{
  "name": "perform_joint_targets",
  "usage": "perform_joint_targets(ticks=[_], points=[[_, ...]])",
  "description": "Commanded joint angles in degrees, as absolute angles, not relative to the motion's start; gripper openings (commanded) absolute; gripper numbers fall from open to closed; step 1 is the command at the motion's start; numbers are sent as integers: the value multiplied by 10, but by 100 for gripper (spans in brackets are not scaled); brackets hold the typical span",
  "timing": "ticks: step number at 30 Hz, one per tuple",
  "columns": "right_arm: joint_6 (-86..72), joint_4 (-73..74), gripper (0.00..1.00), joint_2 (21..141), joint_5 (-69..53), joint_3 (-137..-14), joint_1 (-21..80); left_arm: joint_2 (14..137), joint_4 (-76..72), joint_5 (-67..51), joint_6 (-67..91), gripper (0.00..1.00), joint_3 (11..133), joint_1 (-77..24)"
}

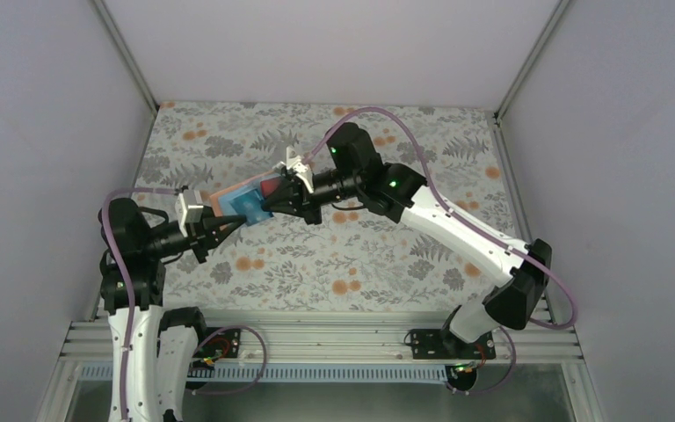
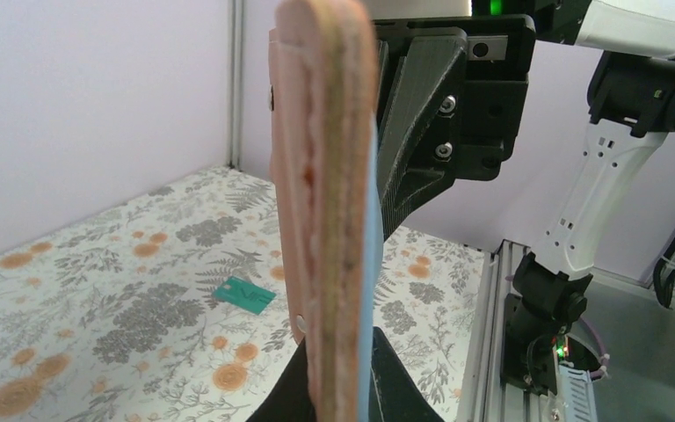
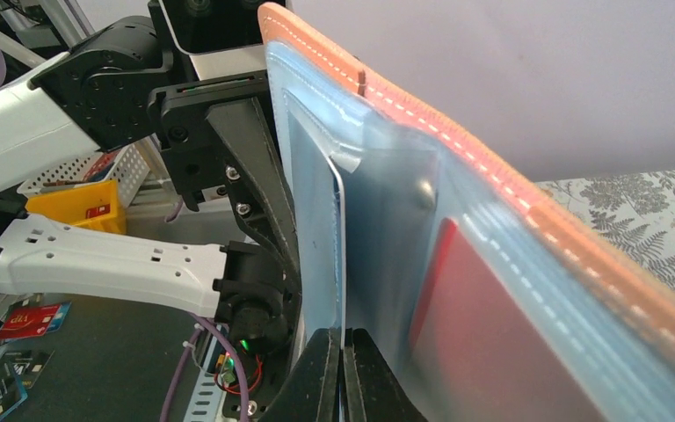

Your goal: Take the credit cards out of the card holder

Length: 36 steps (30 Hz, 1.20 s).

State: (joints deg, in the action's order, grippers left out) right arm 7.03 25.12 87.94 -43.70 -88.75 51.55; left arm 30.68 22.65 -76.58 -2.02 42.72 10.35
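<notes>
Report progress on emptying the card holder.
Done: the teal green card lies on the table. In hand: the left gripper holds the card holder aloft while the right gripper pinches the edge of what looks like the blue card. Left: that card and the red card, still pocketed.

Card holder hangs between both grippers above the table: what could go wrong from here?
The right gripper pinches only a thin edge, seemingly the blue card; it may slip.
The left gripper holds the card holder by one edge; a pull could tear it loose.
The red card could fall out.
</notes>
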Motion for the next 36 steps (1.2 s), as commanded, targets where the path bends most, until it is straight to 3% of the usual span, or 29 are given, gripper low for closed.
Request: perform_joint_targets(ticks=[1, 15, 20, 32, 36], points=[[83, 284, 4, 827, -360, -881, 459, 294, 192, -772, 8, 3, 419, 107], [80, 283, 4, 832, -392, -891, 453, 293, 176, -766, 41, 3, 413, 107], [83, 276, 4, 825, -387, -891, 451, 292, 179, -766, 47, 8, 410, 107], [75, 247, 5, 855, -513, -889, 452, 292, 152, -758, 65, 2, 398, 107], [77, 237, 29, 868, -590, -886, 456, 292, 150, -756, 67, 2, 396, 107]])
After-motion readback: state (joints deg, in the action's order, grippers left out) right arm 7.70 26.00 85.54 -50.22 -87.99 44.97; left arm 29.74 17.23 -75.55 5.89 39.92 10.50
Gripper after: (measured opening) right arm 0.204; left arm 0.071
